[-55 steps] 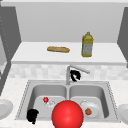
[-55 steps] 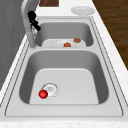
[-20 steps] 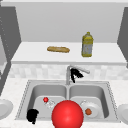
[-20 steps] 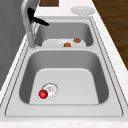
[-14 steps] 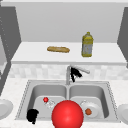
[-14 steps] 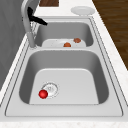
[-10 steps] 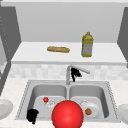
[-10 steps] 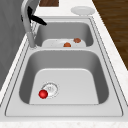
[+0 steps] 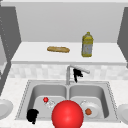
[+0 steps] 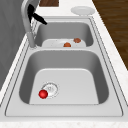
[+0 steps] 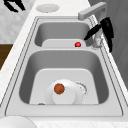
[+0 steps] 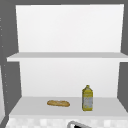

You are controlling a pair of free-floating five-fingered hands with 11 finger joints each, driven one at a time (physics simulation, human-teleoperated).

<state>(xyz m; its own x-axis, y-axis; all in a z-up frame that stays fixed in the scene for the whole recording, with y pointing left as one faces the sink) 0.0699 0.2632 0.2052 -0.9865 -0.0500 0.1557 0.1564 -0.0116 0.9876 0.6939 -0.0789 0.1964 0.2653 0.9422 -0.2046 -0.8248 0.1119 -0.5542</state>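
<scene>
I am watching the faucet (image 9: 75,69) at the back rim of the sink (image 9: 25,92), rising from the divider between the two basins. Its spout's long axis is running from the upright post toward 4 o'clock in the front view, so the tip is hanging over the back of the right basin. In the right side view the spout (image 11: 91,11) is pointing toward 8 o'clock.

The right hand (image 9: 77,73) is sitting just under the spout, close beside the post. In the left side view (image 10: 33,15) one finger is sticking out straight toward 4 o'clock while the rest of the hand is lying against the post; in the right side view (image 11: 106,28) it is beside the post on the near side, fingers spread. I am reading the hand as open beside the faucet.

The left hand (image 9: 32,115) is hanging at the front left corner of the sink, near 7 o'clock of the left basin; I cannot tell whether its fingers are open or curled.

Against the frame 2.8 s ago, the spout is unchanged; since 1.0 s ago I am seeing the right hand shifted a little to the right. The left hand is staying put.

Nearby: a small red ball (image 9: 45,99) by the left drain, a plate (image 11: 63,95) with a brown item in the right basin.
</scene>
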